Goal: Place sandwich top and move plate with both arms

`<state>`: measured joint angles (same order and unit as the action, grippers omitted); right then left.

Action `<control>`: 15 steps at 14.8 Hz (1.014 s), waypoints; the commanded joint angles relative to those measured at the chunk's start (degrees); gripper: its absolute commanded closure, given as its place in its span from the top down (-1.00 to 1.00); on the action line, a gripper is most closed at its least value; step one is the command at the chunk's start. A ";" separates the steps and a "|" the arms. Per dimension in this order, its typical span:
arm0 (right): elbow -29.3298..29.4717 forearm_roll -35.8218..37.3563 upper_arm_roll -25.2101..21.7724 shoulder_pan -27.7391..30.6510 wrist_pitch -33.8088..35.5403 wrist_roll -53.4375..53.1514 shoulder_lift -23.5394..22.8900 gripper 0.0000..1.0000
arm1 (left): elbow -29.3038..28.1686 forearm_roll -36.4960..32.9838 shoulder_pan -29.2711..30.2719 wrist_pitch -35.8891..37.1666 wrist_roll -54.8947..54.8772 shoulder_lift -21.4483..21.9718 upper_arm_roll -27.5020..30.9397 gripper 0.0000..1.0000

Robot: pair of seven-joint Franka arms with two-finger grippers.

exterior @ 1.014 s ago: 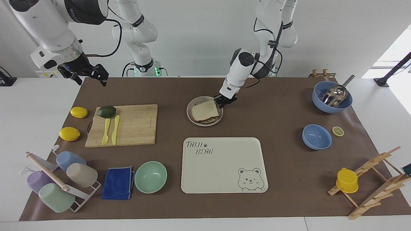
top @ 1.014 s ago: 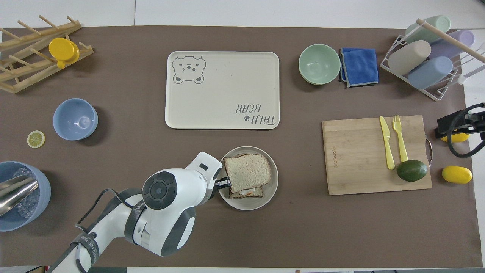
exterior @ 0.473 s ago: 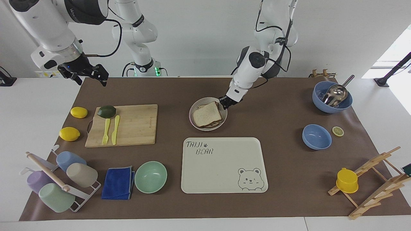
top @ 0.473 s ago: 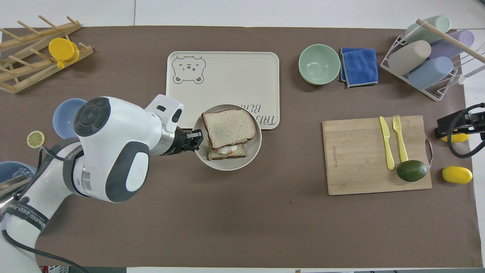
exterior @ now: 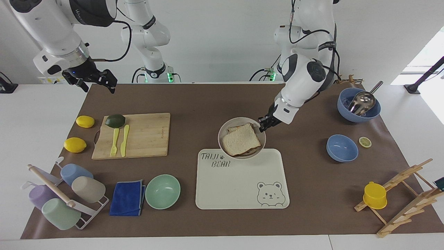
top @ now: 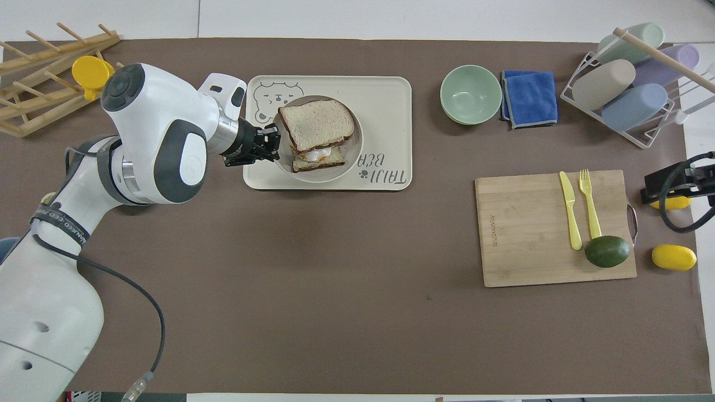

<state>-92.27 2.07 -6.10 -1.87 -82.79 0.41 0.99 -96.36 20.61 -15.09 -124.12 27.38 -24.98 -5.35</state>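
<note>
Your left gripper (exterior: 264, 124) had its fingers pinched tight on the rim of the plate (exterior: 223, 130), on the side toward the left arm's end of the table. That edge grip made sense to me. It kept the fingers away from the food and let the arm carry the whole plate in one go.

The plate was up in the air, over the edge of the bear tray (exterior: 242, 187) that lies nearest the robots. The sandwich top (exterior: 241, 140) sat on the stack in the plate, a bit crooked, with the egg slice (top: 318, 158) peeking out under it. So I think the bread step was done and the plate step was under way.

A plate held by one edge can tip, so the bread might slide off.

Your right gripper (exterior: 91, 79) waited high over the table's corner at the right arm's end. It held nothing. Its fingers were wide open.

Other things sat around. The cutting board (exterior: 133, 135), with an avocado (exterior: 115, 120) and a yellow knife and fork (exterior: 119, 140) on it, lay toward the right arm's end. The green bowl (exterior: 162, 191) was just beside the tray. The small blue bowl (exterior: 342, 148) was well apart from it, toward the left arm's end. The tray's top looked bare, so nothing stood in the plate's way.
</note>
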 commanded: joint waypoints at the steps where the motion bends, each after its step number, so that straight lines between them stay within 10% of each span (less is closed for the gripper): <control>1: -0.37 0.04 0.21 0.46 0.70 1.26 0.59 1.00 | 5.40 -0.13 0.41 -0.24 -0.75 -4.45 -0.27 -1.00; 7: -0.37 0.04 0.21 0.46 0.70 1.26 0.59 1.00 | 3.65 -1.97 0.06 -5.42 -5.22 -5.52 -0.27 -0.84; 8: -0.37 0.12 0.21 0.46 0.62 1.26 0.59 1.00 | 3.46 -1.97 -0.11 -4.91 -6.62 -5.43 -0.19 0.98; 15: -0.37 0.04 0.21 0.46 0.70 1.26 0.59 1.00 | 1.97 -2.50 3.65 3.60 -6.90 4.39 1.56 1.00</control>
<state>-92.27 2.07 -6.10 -1.87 -82.79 0.41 0.99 -91.93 19.21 -13.76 -125.22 21.14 -27.13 -5.03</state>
